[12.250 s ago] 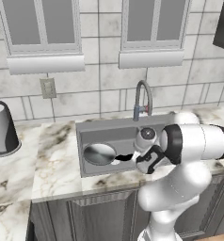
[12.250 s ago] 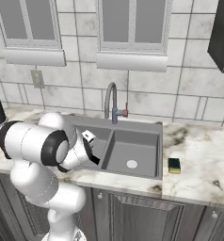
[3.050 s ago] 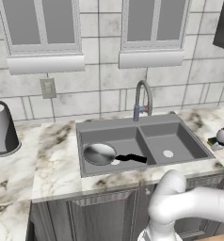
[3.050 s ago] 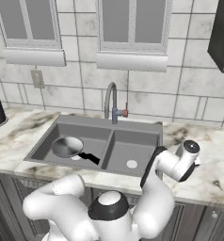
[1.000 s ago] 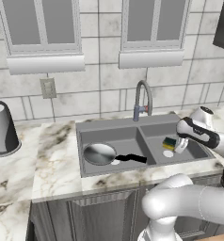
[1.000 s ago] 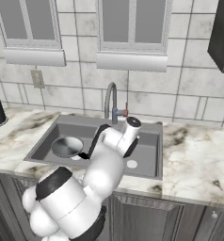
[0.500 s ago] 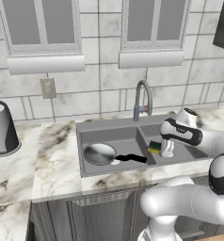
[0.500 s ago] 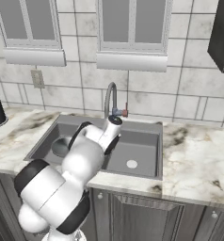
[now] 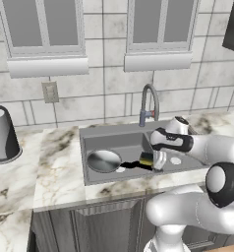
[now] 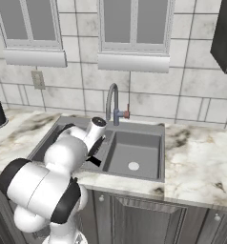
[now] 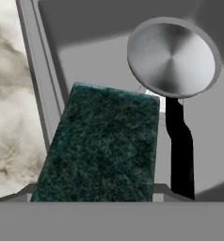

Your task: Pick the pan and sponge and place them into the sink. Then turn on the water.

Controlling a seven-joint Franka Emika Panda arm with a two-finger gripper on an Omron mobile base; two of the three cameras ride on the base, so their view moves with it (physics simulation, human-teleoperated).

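The shiny silver pan lies in the left basin of the dark grey sink, its black handle pointing right. My gripper hangs low over the sink's middle, shut on the sponge, just right of the handle's end. The hand view looks over the sponge's dark green top at the pan and its handle beyond. In the right base view my arm covers the left basin, and the gripper sits by the divider. The arched faucet stands behind; no water is in view.
Marble counter surrounds the sink, with a broad stretch on the right. A dark canister with a pale roll stands at the far left. The tiled wall with an outlet and windows rises close behind the faucet.
My gripper has carried the sponge leftward and slightly lower, from over the right basin to the sink's middle near the pan handle. The pan has stayed put.
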